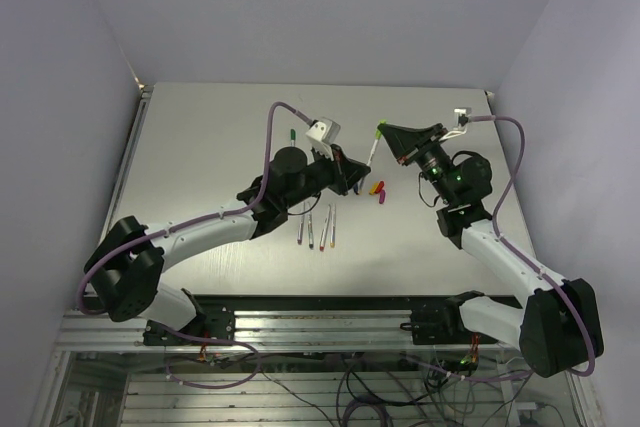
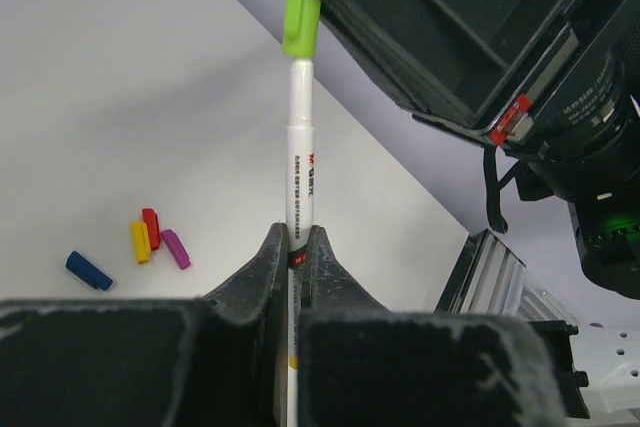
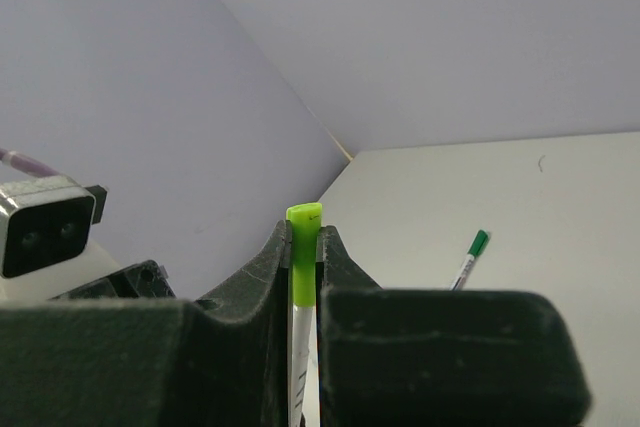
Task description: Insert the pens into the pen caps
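Note:
My left gripper [image 2: 297, 237] is shut on the lower barrel of a white pen [image 2: 302, 147], which it holds above the table, tip end up. A lime-green pen cap [image 2: 301, 7] sits on that pen's upper end. My right gripper [image 3: 305, 237] is shut on this cap [image 3: 303, 257], with the white barrel running down between its fingers. In the top view the two grippers meet over the table's middle, left [image 1: 352, 173] and right [image 1: 386, 133], with the pen [image 1: 373, 150] between them. Blue [image 2: 90, 270], yellow [image 2: 140, 242], red [image 2: 151, 228] and purple [image 2: 176, 248] caps lie loose on the table.
Several uncapped pens [image 1: 316, 230] lie side by side near the front of the table, left of the loose caps [image 1: 379, 190]. One pen with a dark green cap [image 3: 470, 257] lies apart at the back left [image 1: 291, 135]. The table's right edge and rail [image 2: 490, 267] are well away from the grippers.

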Action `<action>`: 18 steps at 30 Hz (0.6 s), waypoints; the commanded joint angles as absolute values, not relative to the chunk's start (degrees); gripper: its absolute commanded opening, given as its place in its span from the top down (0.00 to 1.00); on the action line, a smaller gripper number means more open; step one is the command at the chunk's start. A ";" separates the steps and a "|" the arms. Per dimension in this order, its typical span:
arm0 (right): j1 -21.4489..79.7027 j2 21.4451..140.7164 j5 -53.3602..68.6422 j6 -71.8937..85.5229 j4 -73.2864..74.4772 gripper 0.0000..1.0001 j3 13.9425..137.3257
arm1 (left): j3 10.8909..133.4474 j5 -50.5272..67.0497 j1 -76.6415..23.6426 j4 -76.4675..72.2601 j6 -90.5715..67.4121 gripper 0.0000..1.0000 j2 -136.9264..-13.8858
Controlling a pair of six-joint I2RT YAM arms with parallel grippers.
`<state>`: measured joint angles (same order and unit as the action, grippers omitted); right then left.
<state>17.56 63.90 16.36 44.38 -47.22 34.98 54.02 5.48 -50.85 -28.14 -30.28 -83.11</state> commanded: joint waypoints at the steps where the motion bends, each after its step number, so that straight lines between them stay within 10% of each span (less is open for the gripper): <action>1: 18.21 63.22 17.52 44.12 -46.03 1.00 34.15 | 53.80 3.31 -51.19 -31.29 -30.06 0.93 -81.01; 18: 18.64 67.39 25.62 46.36 -44.38 1.00 35.54 | 52.81 1.01 -51.16 -35.40 -27.80 0.93 -79.97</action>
<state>18.13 64.82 19.42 45.32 -45.15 34.81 52.93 3.51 -50.85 -28.51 -29.76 -82.39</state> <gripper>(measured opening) 0.046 0.099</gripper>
